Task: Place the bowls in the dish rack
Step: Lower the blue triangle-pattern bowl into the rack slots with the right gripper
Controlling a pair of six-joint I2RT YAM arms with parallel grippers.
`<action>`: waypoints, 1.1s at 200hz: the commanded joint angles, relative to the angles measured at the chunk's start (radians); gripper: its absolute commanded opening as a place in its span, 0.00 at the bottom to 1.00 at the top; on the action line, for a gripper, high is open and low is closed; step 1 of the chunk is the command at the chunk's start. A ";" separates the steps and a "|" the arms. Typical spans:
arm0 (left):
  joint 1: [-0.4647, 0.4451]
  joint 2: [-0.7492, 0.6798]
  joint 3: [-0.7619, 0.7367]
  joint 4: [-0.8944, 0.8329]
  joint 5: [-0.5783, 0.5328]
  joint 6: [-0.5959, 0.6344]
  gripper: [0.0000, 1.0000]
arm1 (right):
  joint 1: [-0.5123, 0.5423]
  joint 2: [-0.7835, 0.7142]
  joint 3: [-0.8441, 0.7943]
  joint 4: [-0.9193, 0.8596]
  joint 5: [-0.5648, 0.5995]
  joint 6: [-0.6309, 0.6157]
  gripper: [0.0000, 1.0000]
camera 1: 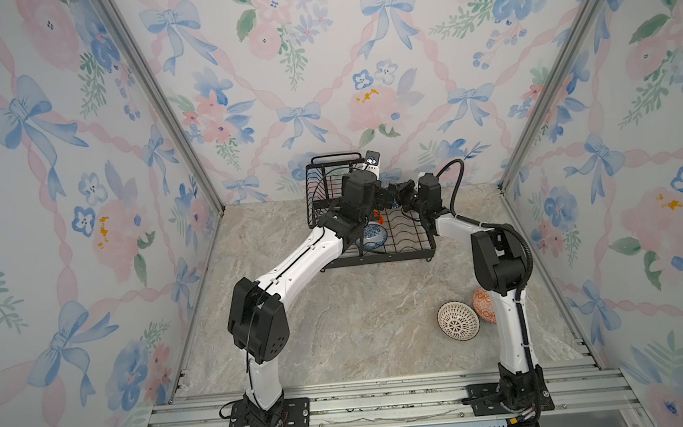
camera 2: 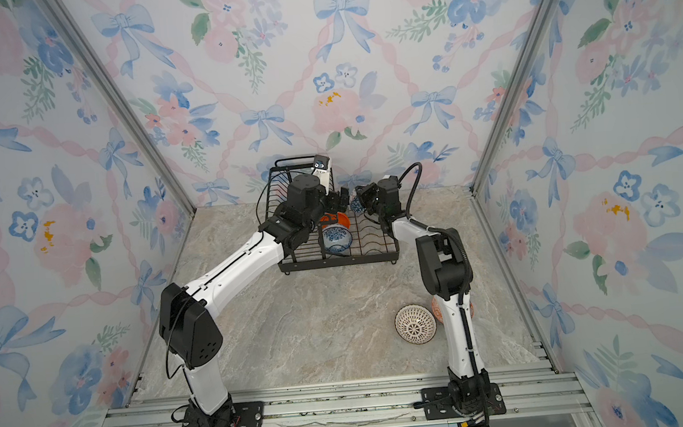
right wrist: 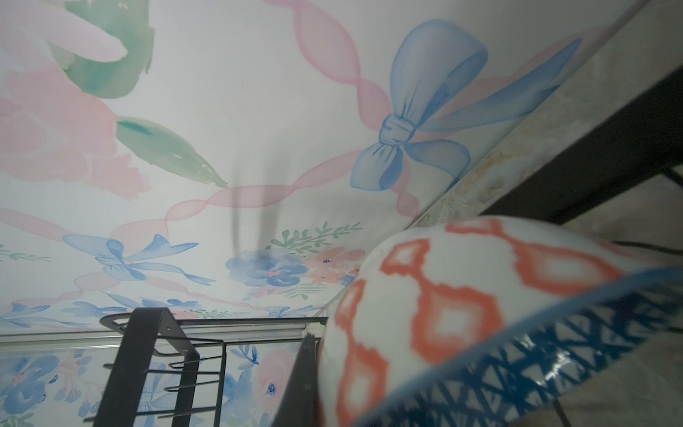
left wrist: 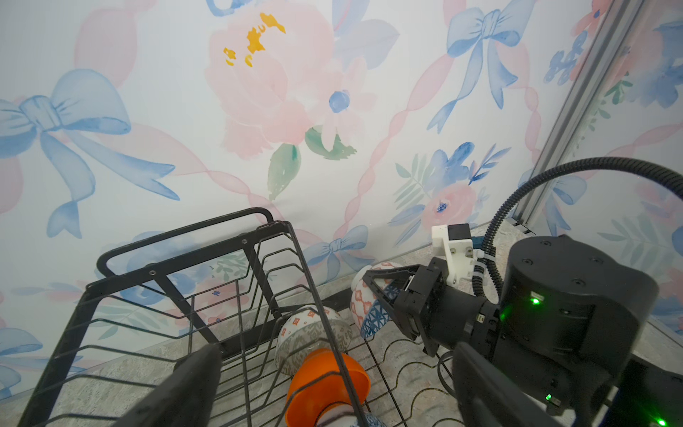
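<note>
The marble table carries the wire dish rack at its far side. Above the lower tray the left gripper hangs with fingers wide apart, facing the right gripper, which is clamped on the rim of a blue-triangle bowl. A red-and-grey-patterned bowl, an orange bowl and a blue-floral bowl stand in the tray; a lattice bowl and an orange-red bowl lie together on the table, well apart from the rack
</note>
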 commanded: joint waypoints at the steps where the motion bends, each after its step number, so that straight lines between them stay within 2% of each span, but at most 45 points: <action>1: 0.011 -0.010 -0.005 0.016 0.010 -0.022 0.98 | 0.006 0.017 0.045 0.097 0.027 -0.009 0.00; 112: 0.043 -0.041 -0.056 0.016 0.051 -0.057 0.98 | 0.006 0.077 0.061 0.166 0.074 -0.043 0.00; 220: 0.048 -0.071 -0.090 0.015 0.048 -0.047 0.98 | 0.023 0.108 0.064 0.172 0.095 -0.062 0.00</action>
